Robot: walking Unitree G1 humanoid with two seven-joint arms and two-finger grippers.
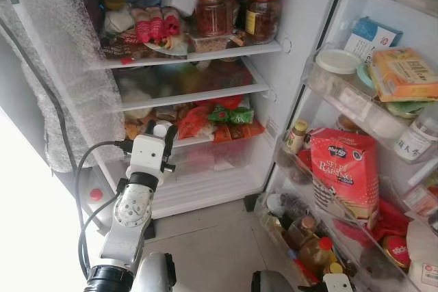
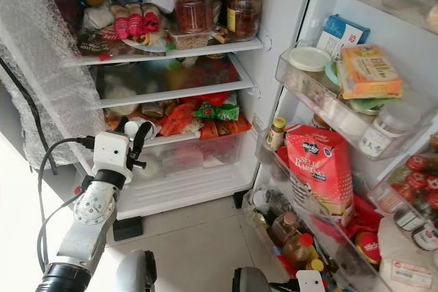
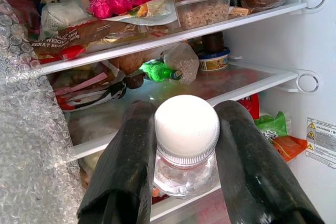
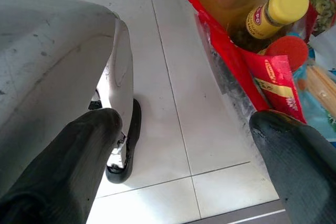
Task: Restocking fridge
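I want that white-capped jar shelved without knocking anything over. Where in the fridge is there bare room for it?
The left gripper holds the jar. The middle glass shelf looks barest toward its front right edge, beside the fridge wall. The top shelf is crowded with red-lidded jars and packets, and the drawer below is heaped.

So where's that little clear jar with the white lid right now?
The small clear white-lidded jar sits between the left end effector's fingers, before the fridge's lower glass shelf.

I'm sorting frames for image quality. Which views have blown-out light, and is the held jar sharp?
Left eye view: overexposed white patch at lower left beside the left gripper. Left wrist view: the white-capped jar is sharp, its cap brightly lit. Right wrist view: the floor unevenly lit, near fingers soft.
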